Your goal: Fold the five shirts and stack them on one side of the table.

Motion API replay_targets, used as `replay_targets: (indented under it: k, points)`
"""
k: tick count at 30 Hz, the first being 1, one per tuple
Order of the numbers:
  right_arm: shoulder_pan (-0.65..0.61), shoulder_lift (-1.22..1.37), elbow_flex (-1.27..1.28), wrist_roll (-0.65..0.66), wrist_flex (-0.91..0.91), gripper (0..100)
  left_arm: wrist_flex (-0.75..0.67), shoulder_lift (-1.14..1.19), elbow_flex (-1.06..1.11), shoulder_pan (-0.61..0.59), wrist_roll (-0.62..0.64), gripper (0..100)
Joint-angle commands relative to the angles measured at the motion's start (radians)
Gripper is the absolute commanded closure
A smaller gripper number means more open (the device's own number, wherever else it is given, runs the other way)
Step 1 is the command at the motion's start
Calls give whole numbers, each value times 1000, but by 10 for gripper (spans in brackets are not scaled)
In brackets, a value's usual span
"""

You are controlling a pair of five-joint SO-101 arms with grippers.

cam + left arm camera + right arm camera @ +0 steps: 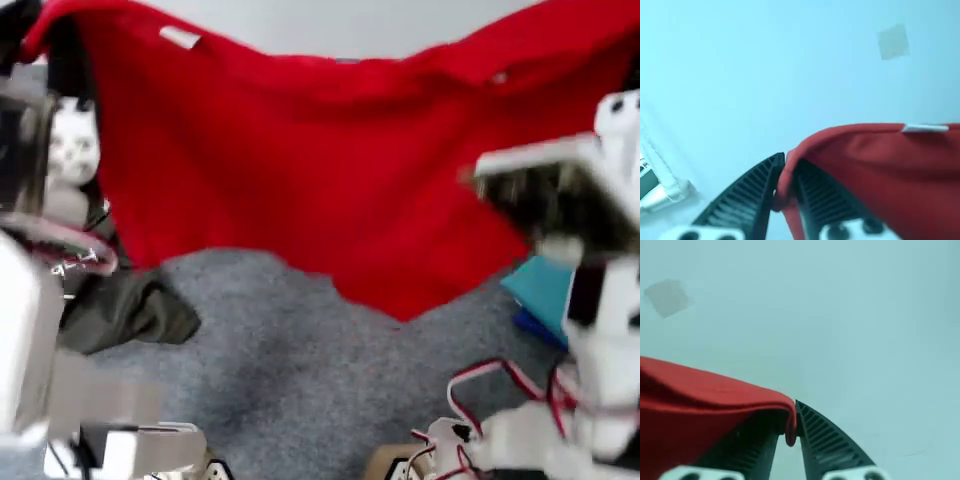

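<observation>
Red shirt (330, 170) spread, hanging aloft

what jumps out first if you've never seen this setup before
A big red shirt hangs spread wide across the high view, held up above the grey table. The left pincer and the right pincer each clamp a fold of its upper edge. A crumpled dark green garment lies on the table at the high view's left.
</observation>
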Motion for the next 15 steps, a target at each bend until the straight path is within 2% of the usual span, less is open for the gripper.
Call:
replay_targets:
  k: [1, 7, 15]
  points:
    - [13, -61, -6, 25, -24, 988, 37, -75, -19, 3, -38, 995]
    - [13, -131, -6, 44, -24, 988, 58, -187, 82, -3, -48, 995]
    - [13, -191, -6, 66, -25, 988, 57, -468, 527, 3, -100, 995]
